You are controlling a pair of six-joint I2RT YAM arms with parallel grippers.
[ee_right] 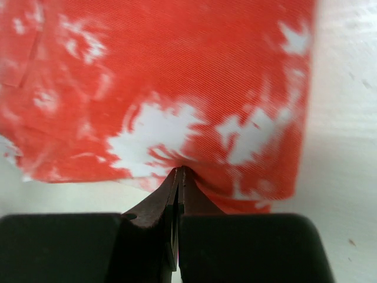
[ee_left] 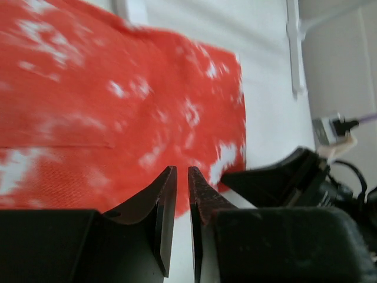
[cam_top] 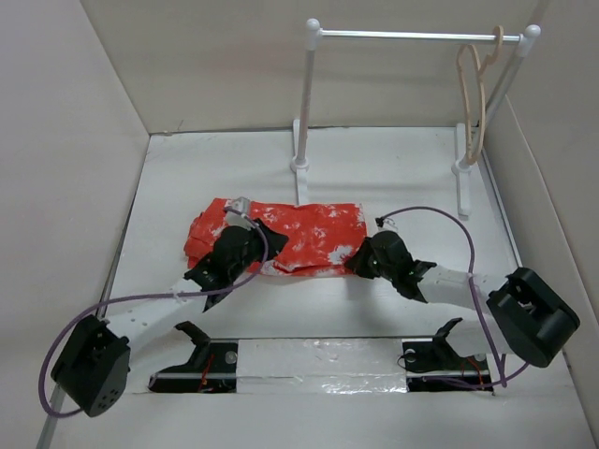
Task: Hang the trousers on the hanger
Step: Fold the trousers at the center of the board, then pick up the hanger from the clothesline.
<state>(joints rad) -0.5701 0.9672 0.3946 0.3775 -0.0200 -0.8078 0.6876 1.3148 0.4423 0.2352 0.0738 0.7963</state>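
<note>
Right end effector (ee_right: 179, 171) is clamped shut on the near edge of the trousers (cam_top: 314, 234), which are laid flat at mid-frame on the surface (cam_top: 393, 168). Left end effector (ee_left: 182, 172) is held nearly together with a thin gap left, well above the cloth. The hanger (cam_top: 473, 94) is hung on the rack (cam_top: 402, 36), upper right.

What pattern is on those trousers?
The trousers are orange-red with white blotches; clearest in the right wrist view.

Orange-red trousers (cam_top: 309, 236) (white speckled blotches), pale beige hanger (cam_top: 476, 140)
</note>
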